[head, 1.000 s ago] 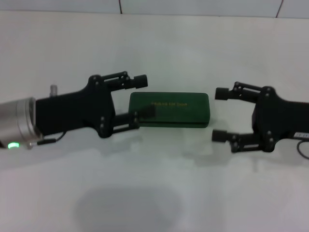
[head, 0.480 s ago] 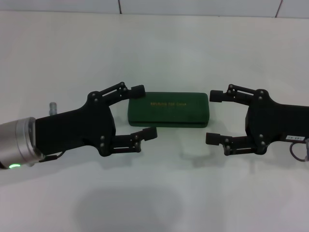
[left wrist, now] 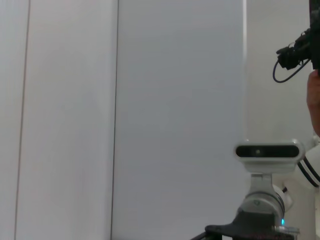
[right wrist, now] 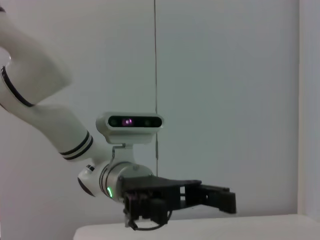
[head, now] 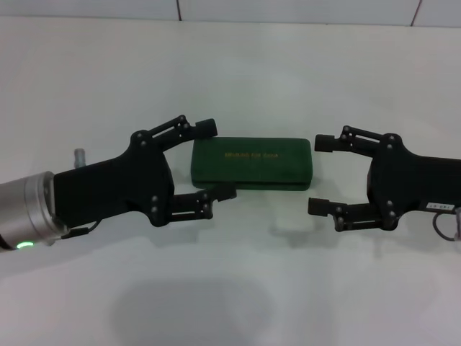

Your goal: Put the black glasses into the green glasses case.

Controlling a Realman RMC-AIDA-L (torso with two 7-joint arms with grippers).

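The green glasses case (head: 251, 163) lies closed on the white table (head: 238, 281), gold lettering on its lid. The black glasses are out of view. My left gripper (head: 215, 159) is open just left of the case, one finger near its far left corner, one near its near left corner. My right gripper (head: 320, 174) is open just right of the case, its fingers level with the case's right end and apart from it. The right wrist view shows my left gripper (right wrist: 220, 196) from afar.
A white wall with panel seams (head: 178, 9) runs along the table's far edge. The left wrist view shows the wall and a camera head (left wrist: 268, 151) on the right arm.
My left gripper has moved forward slightly, then settled with its fingers bracketing the case's left end. My right gripper has moved left, closer to the case. The case stays closed.
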